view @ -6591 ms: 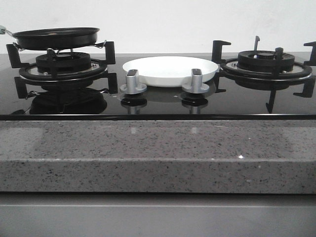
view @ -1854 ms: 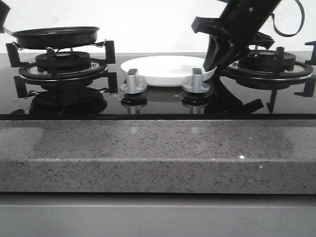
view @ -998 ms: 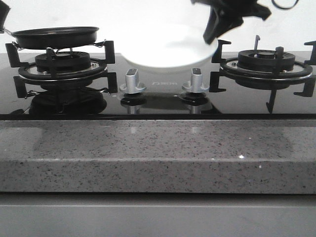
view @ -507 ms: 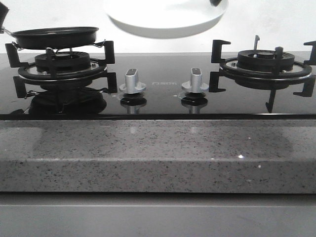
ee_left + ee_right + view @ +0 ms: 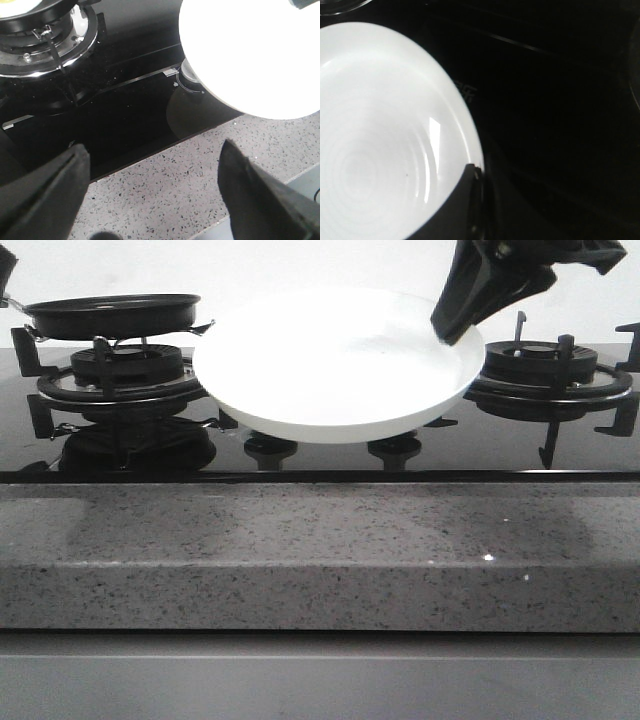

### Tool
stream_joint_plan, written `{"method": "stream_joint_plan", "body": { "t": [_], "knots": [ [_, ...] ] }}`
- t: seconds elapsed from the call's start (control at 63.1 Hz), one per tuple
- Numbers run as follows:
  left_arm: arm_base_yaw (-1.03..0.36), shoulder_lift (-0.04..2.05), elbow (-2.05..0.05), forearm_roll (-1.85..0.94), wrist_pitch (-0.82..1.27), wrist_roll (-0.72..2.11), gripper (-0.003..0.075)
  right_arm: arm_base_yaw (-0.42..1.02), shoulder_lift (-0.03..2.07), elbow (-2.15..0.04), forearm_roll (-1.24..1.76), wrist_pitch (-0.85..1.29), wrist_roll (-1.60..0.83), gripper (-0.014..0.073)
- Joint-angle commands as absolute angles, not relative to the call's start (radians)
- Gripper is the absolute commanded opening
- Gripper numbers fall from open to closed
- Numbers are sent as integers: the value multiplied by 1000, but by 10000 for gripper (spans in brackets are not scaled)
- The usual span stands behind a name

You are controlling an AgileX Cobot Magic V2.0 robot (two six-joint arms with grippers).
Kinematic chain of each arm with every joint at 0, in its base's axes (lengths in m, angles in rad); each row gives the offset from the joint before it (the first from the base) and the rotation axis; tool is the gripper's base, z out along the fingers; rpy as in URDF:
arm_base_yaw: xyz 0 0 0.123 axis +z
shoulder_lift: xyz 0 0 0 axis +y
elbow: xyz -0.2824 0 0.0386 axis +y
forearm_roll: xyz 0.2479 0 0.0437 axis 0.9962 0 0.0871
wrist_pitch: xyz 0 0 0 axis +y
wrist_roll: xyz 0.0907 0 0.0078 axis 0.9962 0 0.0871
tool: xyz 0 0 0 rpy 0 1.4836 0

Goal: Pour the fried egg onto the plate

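Observation:
The white plate (image 5: 335,365) hangs tilted in the air over the middle of the cooktop. My right gripper (image 5: 452,325) is shut on its right rim. In the right wrist view one dark finger (image 5: 462,202) lies over the rim of the empty plate (image 5: 380,150). The black frying pan (image 5: 112,314) rests on the left burner, and the fried egg does not show from the front. At the edge of the left wrist view a pale cream sliver (image 5: 15,4) sits inside the pan, the fried egg as far as I can tell. My left gripper (image 5: 155,192) is open over the counter's front edge, holding nothing.
The right burner (image 5: 540,370) with its black grate stands just behind my right gripper. The plate hides the two control knobs; only their bases (image 5: 268,447) show. A speckled grey stone counter (image 5: 320,550) runs along the front of the black glass cooktop (image 5: 115,115).
My right gripper took the plate by its rim, lifted it off the cooktop, then brought it lower and nearer the front, where it now covers the knobs. The pan has not moved.

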State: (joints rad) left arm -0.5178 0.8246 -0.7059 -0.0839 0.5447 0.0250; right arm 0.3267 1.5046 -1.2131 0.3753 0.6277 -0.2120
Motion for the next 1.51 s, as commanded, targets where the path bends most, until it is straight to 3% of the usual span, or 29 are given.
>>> {"method": "stream_joint_plan", "body": {
  "t": [0.0,0.349,0.681,1.093,1.283,1.489],
  "knots": [
    [-525,823,-741,-87,475,25,531,328,1473,-1239,400,558,-219,-116],
    [-470,823,-779,-81,519,21,567,328,1475,-1239,400,580,-219,-116],
    [-80,887,-934,-111,686,71,564,328,1475,-1239,400,579,-219,-116],
    [347,1186,-1103,-831,833,527,564,328,1475,-1239,400,580,-219,-116],
    [439,1351,-1195,-1091,937,633,564,328,1475,-1239,400,580,-219,-116],
    [448,1515,-1285,-1239,982,651,564,328,1475,-1239,400,580,-219,-116]
  ]
}}
